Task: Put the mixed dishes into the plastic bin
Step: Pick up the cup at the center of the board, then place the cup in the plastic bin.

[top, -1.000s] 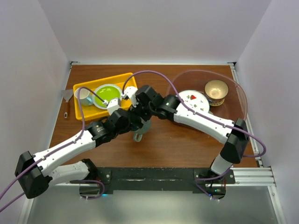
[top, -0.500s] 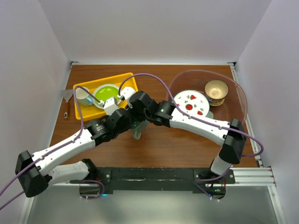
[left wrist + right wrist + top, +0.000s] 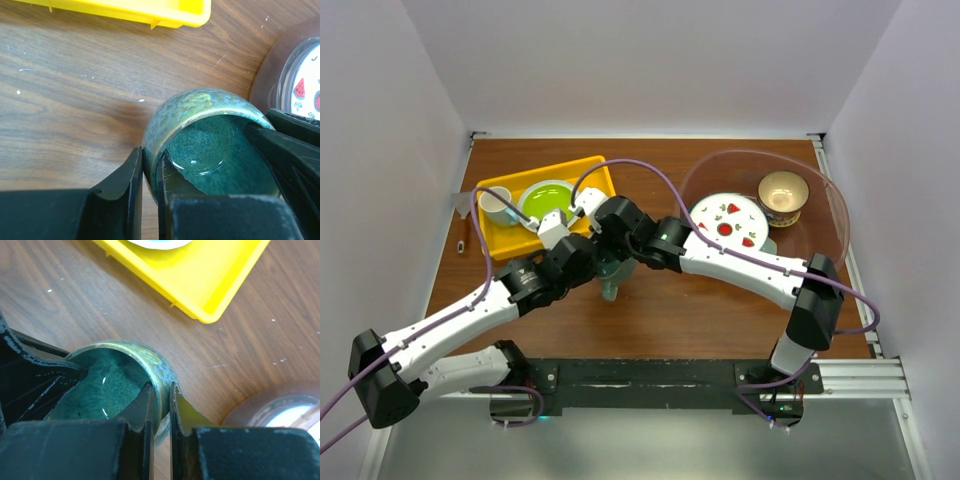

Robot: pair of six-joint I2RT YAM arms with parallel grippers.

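A grey-green mug (image 3: 611,275) is held above the wooden table between the two arms, left of the plastic bin (image 3: 835,200). My left gripper (image 3: 150,160) is shut on the mug's (image 3: 210,145) near wall, one finger inside and one outside. From the opposite side my right gripper (image 3: 160,390) pinches the mug's (image 3: 105,380) wall the same way. Inside the bin lie a white plate with red marks (image 3: 728,220) and a tan bowl (image 3: 782,192). In the top view the two grippers (image 3: 588,250) (image 3: 625,245) meet over the mug.
A shallow yellow tray (image 3: 510,240) at the back left holds a green-centred plate (image 3: 548,200) and a small white cup (image 3: 496,204). A spatula (image 3: 463,215) lies left of it. The tray's corner (image 3: 150,12) and the bin's edge (image 3: 265,85) flank the mug closely.
My right gripper has come in from the right and shut on the mug's wall. The left arm has shifted slightly left, still gripping the mug. The mug stays in place.
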